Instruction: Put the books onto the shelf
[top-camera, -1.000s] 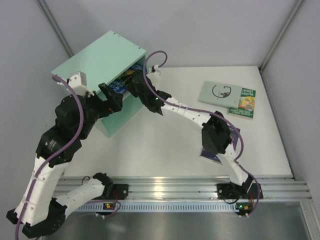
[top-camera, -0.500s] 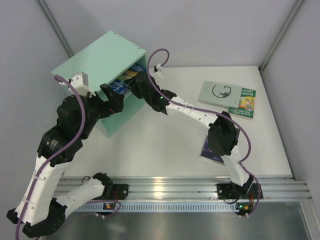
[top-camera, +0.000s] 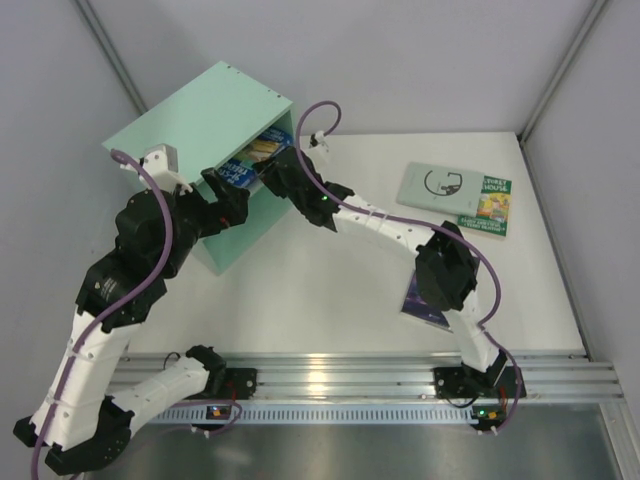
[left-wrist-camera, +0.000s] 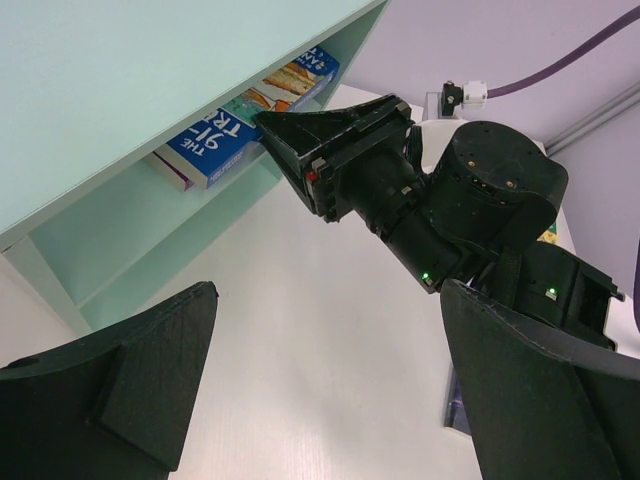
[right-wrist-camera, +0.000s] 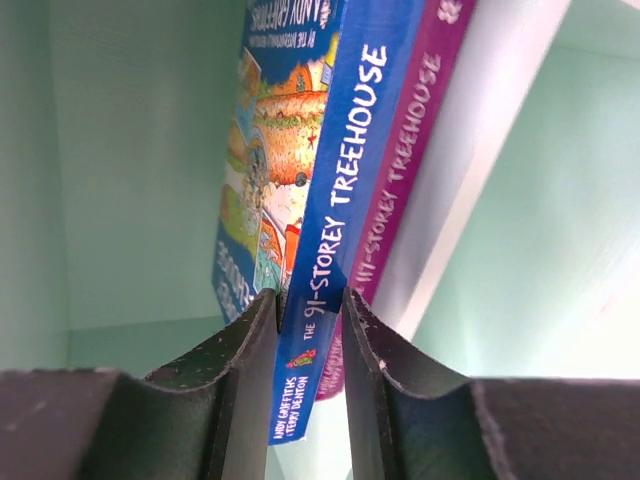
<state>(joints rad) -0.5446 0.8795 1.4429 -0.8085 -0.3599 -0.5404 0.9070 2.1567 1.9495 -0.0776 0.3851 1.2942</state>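
White table (top-camera: 330, 290): right hand (right-wrist-camera: 310, 302) pinches the blue book (right-wrist-camera: 352, 150) inside the shelf (top-camera: 200, 120), left hand (left-wrist-camera: 325, 300) gapes

Matt mint-painted wooden shelf (top-camera: 200, 110), glossy paper blue book (right-wrist-camera: 345, 200), smooth white table (top-camera: 330, 290), ribbed metal rail (top-camera: 350, 375)

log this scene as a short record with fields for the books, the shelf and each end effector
shelf: mint-green, two compartments, far left of the table
blue book: in the shelf opening, spine outward, beside the magenta book
magenta book: same compartment, next to the dividing board
dark purple book: flat on the table, partly under the right arm
green book: flat on the table, far right
right end effector: closed on the blue book's spine
left end effector: open, empty, in front of the shelf
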